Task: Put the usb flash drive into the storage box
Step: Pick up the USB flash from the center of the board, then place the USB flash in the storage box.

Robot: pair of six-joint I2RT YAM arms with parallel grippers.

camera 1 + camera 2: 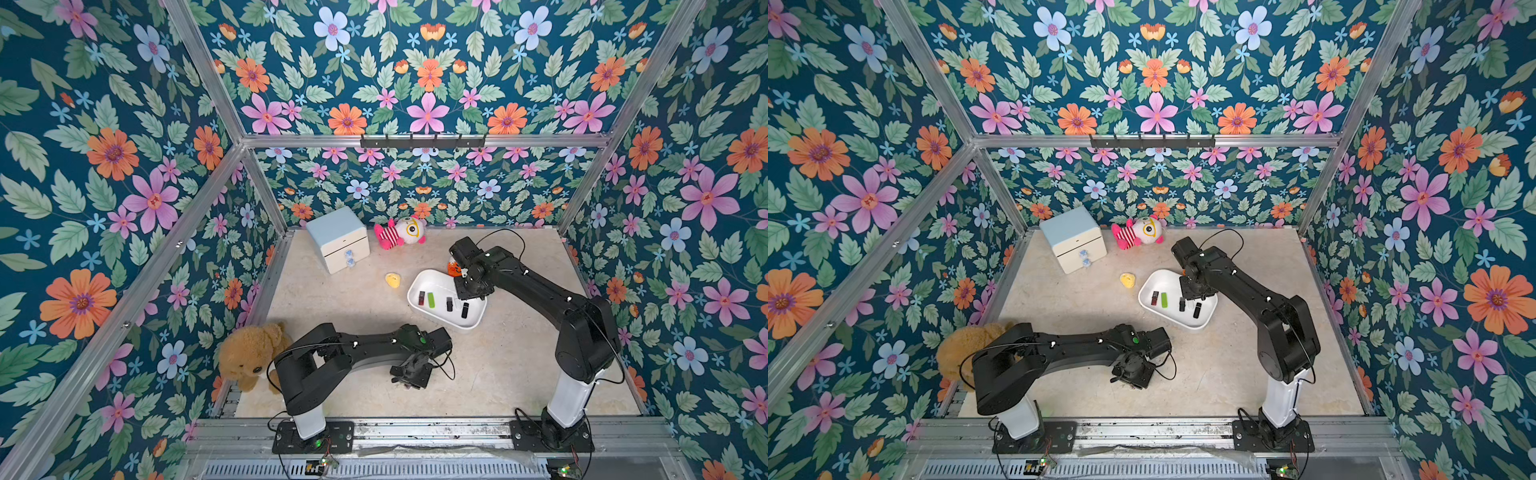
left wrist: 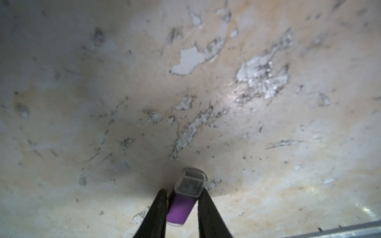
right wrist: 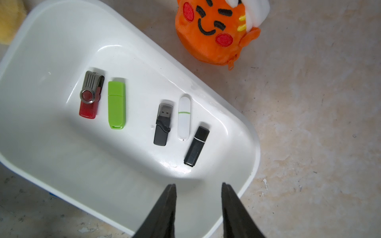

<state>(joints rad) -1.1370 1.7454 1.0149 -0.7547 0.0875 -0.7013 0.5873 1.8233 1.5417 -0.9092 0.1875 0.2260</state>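
Note:
A purple usb flash drive (image 2: 181, 208) with a clear cap sits between the fingers of my left gripper (image 2: 183, 190), which is closing on it just above the mottled tabletop. In both top views that gripper (image 1: 409, 380) is low near the table's front middle, and the drive is hidden under it. The storage box (image 1: 428, 278), a shallow white tray (image 3: 61, 144), lies right of centre and holds several drives: red (image 3: 90, 94), green (image 3: 116, 105), dark grey (image 3: 162, 124), white (image 3: 184, 117), black (image 3: 196, 146). My right gripper (image 3: 199, 185) hovers open over the box's edge with nothing between its fingers.
An orange plush face (image 3: 214, 31) lies just beyond the box. A small yellow toy (image 1: 392, 280) sits left of the box. At the back stand a pale-blue-topped drawer cabinet (image 1: 338, 239) and a striped doll (image 1: 401, 232). A brown teddy (image 1: 249, 357) fills the front left corner.

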